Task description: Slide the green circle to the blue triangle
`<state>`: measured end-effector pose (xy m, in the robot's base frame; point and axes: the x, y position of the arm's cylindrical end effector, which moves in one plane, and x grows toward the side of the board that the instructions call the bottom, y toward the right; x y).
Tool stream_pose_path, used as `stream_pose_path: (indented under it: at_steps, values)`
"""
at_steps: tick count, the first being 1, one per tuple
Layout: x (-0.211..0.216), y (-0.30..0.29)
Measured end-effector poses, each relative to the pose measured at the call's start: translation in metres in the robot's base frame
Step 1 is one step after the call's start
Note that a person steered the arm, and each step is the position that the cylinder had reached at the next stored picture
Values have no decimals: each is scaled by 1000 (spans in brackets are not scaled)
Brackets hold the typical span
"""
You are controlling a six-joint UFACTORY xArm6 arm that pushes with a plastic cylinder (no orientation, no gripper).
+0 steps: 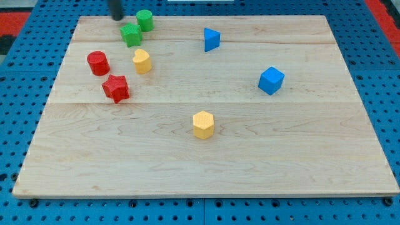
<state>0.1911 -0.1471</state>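
The green circle (145, 20) stands near the board's top edge, left of centre. The blue triangle (211, 39) lies to its right and a little lower, well apart from it. My tip (116, 17) is at the view's top, just left of the green circle, with a small gap between them. A green star (131, 35) sits just below and between the tip and the green circle, nearly touching the circle.
A yellow block (142, 61), a red cylinder (98, 63) and a red star (115, 88) cluster at the left. A blue cube (271, 80) lies at the right and a yellow hexagon (203, 124) near the middle. The wooden board (300, 156) rests on a blue pegboard.
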Motion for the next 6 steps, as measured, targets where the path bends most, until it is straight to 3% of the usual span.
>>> stream_pose_path:
  at_steps: [1,3,4,6]
  values:
    - [0,1]
    - [23,107]
    - [49,114]
    - [62,164]
